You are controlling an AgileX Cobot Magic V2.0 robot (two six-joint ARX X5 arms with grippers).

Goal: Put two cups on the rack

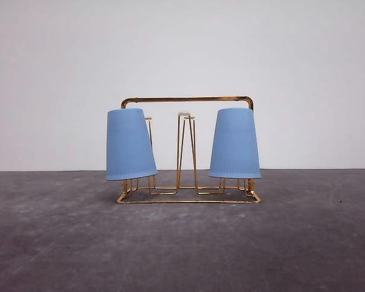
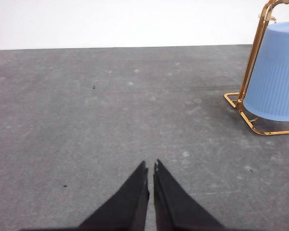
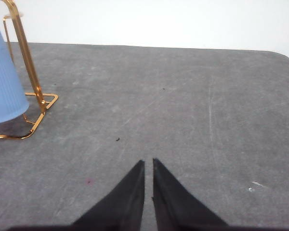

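We see both cups (image 1: 129, 145) (image 1: 235, 143) upturned over the prongs of the rack (image 1: 187, 99) toward the bench's (image 1: 182, 243) far edge, long axes near upright, the left one tilted, while our left gripper (image 2: 150, 168) and right gripper (image 3: 148, 164), seemingly closed and empty, sit well apart from it.

Ribbed light-blue cups (image 1: 130, 146) — gold rack (image 1: 187, 99), grey table (image 1: 182, 243).
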